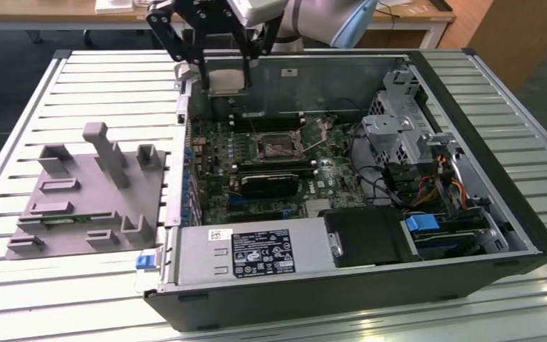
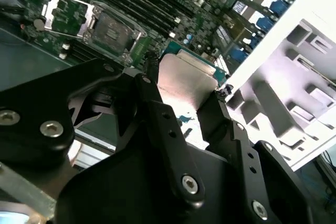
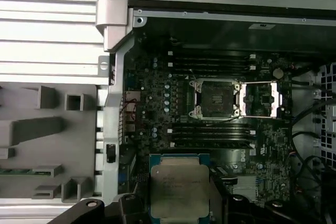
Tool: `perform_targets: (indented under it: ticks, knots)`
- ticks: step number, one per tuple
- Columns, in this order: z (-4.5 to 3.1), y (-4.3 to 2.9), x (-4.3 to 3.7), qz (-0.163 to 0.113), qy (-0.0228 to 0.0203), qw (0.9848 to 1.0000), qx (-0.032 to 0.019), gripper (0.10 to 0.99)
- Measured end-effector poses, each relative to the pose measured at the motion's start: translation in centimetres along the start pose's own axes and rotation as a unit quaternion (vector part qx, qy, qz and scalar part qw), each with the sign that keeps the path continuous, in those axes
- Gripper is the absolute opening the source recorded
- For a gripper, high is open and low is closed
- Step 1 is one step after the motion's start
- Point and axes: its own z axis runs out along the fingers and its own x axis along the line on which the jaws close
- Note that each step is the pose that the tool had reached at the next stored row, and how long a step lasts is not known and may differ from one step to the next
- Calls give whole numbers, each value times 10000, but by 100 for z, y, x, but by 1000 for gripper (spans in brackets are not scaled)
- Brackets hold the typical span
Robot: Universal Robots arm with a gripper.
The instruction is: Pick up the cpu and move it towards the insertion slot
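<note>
Chip (image 1: 227,80), in the exterior view: gripped flat between the gripper's (image 1: 224,71) two black fingers, raised above the far corner of the open computer case (image 1: 501,221), well apart from the socket (image 1: 275,147) on the green board. Grey fixture block (image 1: 88,192) off to that view's left.

In the second wrist view: fingers (image 2: 157,114) closed on opposite edges of the chip (image 2: 186,80), socket (image 2: 113,30) beyond, lid open.

In the first wrist view: chip (image 3: 179,186) held short of the socket (image 3: 217,98). Best kept level and square to the frame, grip steady, clear of the memory slots (image 3: 210,135) between.
</note>
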Motion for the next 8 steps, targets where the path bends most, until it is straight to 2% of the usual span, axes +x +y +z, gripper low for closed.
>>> perform_targets:
  ticks: [8]
  knots:
    - [19, -2, -337, 0, 5, 10000, 0, 541]
